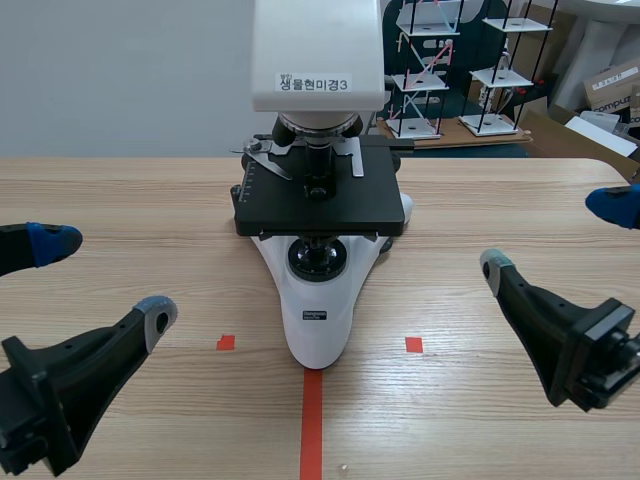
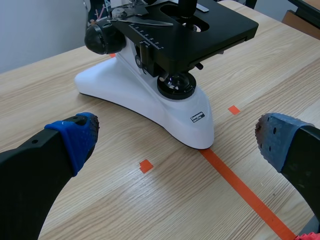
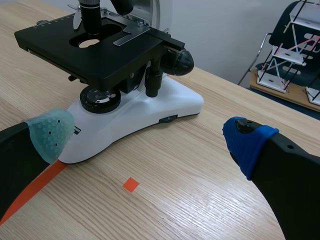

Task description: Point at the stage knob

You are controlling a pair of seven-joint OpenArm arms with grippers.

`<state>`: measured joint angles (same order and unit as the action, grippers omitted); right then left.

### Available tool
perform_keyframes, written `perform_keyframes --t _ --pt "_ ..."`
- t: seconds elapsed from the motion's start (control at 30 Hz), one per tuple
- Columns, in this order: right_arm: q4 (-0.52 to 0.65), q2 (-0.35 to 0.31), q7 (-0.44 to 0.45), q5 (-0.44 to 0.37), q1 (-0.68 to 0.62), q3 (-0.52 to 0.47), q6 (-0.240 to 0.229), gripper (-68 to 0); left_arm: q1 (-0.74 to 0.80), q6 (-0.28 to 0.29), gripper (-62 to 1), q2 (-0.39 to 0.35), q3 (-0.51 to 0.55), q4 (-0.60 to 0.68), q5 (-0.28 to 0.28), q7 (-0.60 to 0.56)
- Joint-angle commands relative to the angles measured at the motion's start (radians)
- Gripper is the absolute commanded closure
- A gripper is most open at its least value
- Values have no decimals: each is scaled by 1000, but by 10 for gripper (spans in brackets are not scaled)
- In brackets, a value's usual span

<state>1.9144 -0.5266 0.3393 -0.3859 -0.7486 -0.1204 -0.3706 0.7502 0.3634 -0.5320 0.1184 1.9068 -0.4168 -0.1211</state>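
Note:
A white microscope [image 1: 316,320] with a black stage [image 1: 320,205] stands mid-table. Its stage knob [image 3: 153,82], a black stem, hangs under the stage's right side, just in front of the round black focus knob [image 3: 180,60]. In the scene view the stage knob [image 1: 386,243] barely peeks out below the stage's right corner. My left gripper [image 1: 105,278] hovers open at the near left, well clear of the microscope. My right gripper [image 1: 555,235] is open at the near right, about a hand's width from the base. In the left wrist view the stage knob is hidden; only the left focus knob [image 2: 100,38] shows.
Model frames on a shelf [image 1: 445,125] and cardboard boxes [image 1: 610,90] sit behind the table's far right edge. Bare wooden table [image 1: 120,200] lies on both sides of the microscope.

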Motion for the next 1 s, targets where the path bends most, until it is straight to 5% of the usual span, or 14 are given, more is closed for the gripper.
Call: perform_keyframes --t 0.0,0.33,0.63,0.97 --pt "13 -8 19 -10 0 -3 3 -679 0 -1 -623 8 3 16 -10 -14" --pt "3 4 26 28 6 -3 3 -679 0 -1 -623 8 3 16 -10 -14" --pt "-224 6 30 45 193 99 4 -295 0 -1 -623 8 3 16 -10 -13" --pt "-576 6 183 46 526 296 8 -23 0 -1 -623 8 3 16 -10 -13"
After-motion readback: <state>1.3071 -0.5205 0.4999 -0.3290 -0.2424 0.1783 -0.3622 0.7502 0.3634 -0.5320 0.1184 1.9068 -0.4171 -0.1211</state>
